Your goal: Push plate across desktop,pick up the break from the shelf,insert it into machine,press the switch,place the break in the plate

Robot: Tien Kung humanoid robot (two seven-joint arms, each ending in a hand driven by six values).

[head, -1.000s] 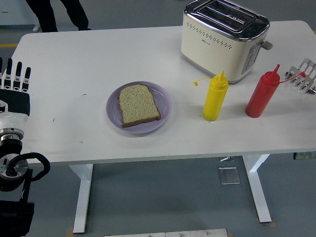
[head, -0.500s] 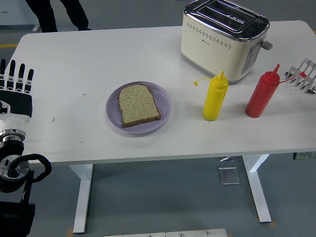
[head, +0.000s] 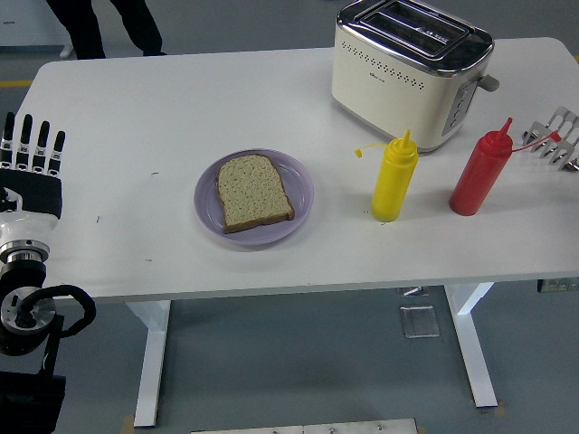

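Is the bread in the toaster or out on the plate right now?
Out. The bread lies flat on the purple plate, and the toaster slots show no slice sticking up.

The table (head: pixel 181 108) is white, with white legs over a grey floor. Near its middle sits a pale lilac plate (head: pixel 210 177) carrying a tan, speckled bread slice (head: pixel 253 192) with a darker brown crust. At the far right stands a cream toaster (head: pixel 398 77) with a chrome top and a dotted row. Nearer are a yellow squeeze bottle (head: pixel 394 177) and a red one (head: pixel 482 172). The left hand (head: pixel 30 167) is black with white finger joints.
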